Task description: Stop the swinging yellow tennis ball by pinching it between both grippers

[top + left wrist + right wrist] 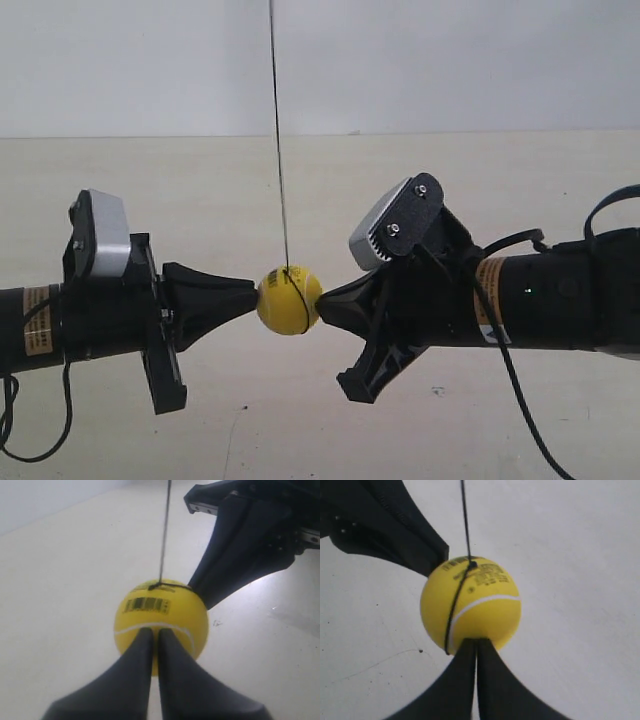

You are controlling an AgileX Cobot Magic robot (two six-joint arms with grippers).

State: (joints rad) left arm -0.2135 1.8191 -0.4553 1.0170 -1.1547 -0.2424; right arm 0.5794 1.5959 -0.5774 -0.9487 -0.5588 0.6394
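The yellow tennis ball [289,300] hangs on a thin dark string [279,150] above the beige surface, pinched between two black grippers. The arm at the exterior view's left touches one side of it with its pointed tip [253,293]. The arm at the exterior view's right presses its tip [322,305] on the opposite side. In the left wrist view my left gripper [154,631] is shut, jaws together against the ball [161,612] below its barcode sticker [146,604]. In the right wrist view my right gripper [476,641] is shut against the ball [480,600].
The opposing gripper's body fills one corner of each wrist view [245,540] [385,525]. Black cables hang under the arms [520,400] [30,440]. A beige tabletop [300,430] lies below, with a pale wall [450,60] behind.
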